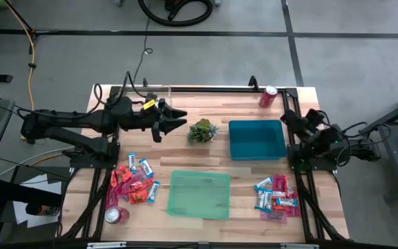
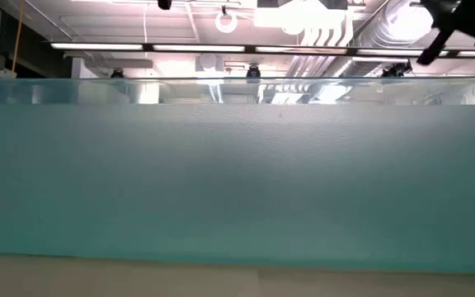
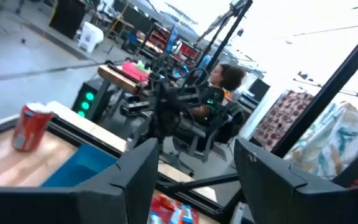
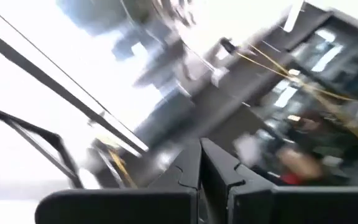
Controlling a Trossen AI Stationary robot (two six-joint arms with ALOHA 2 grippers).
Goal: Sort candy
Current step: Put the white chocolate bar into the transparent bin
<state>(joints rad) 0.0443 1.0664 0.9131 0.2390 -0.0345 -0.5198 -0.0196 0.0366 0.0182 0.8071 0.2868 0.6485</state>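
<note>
Two candy piles (image 1: 135, 184) flank empty trays; left gripper (image 1: 179, 119) hangs spread and empty, right gripper (image 4: 199, 163) pressed together, moving.

Counts of the things on the tabletop (image 1: 206, 104)

There were two heaps of candy: one heap (image 1: 134, 183) beside the left arm and one heap (image 1: 277, 196) beside the right, each too jumbled to count piece by piece. Two trays lay between them, one green tray (image 1: 199, 194) and one blue tray (image 1: 256, 138). Two red cans stood out, one can (image 1: 268, 96) at the far edge, one can (image 1: 116, 215) near. One small plant (image 1: 202, 131) stood mid-table.
</note>
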